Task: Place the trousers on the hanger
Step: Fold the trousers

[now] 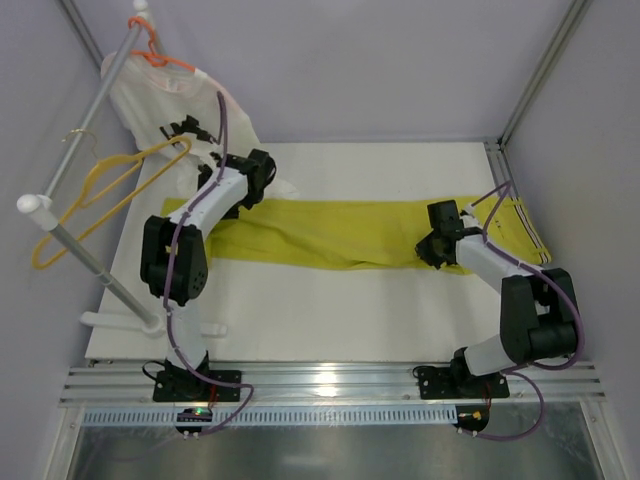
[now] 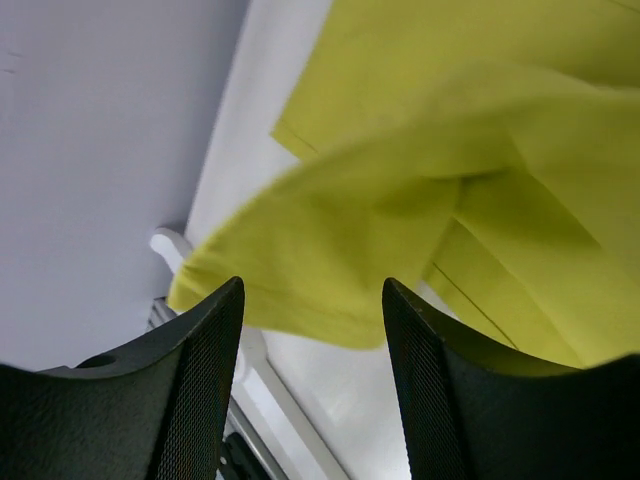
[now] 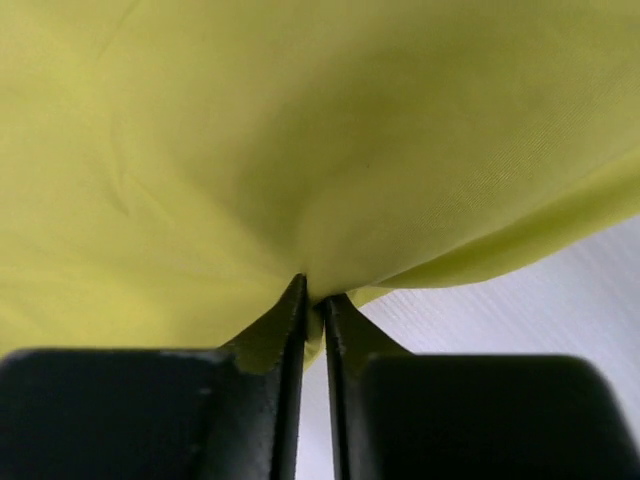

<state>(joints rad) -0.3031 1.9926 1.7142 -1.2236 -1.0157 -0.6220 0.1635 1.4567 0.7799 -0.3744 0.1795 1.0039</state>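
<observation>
Top external view has the trousers (image 1: 330, 235) lying stretched out along the tabletop (image 1: 330, 320), running from my left arm across to my right. None of the cloth is on the hanger (image 1: 105, 195). That yellow hanger hangs bare from the rail (image 1: 70, 165) at the left, apart from the cloth, and near it an orange hanger (image 1: 160, 58) carries a white T-shirt (image 1: 165, 100).

My right end effector (image 3: 312, 295) is pressed together on a small pinch of the yellow-green cloth, which tents away from the tips. My left end effector (image 2: 312, 290) is spread and grips nothing. A raised fold of the trousers sits just beyond its fingers, at the left end of the garment.

I judge the job barely begun. One grasp is made. A second hold with the left, lifting the cloth, carrying it to the rail and draping it over the hanger's bar all remain.
</observation>
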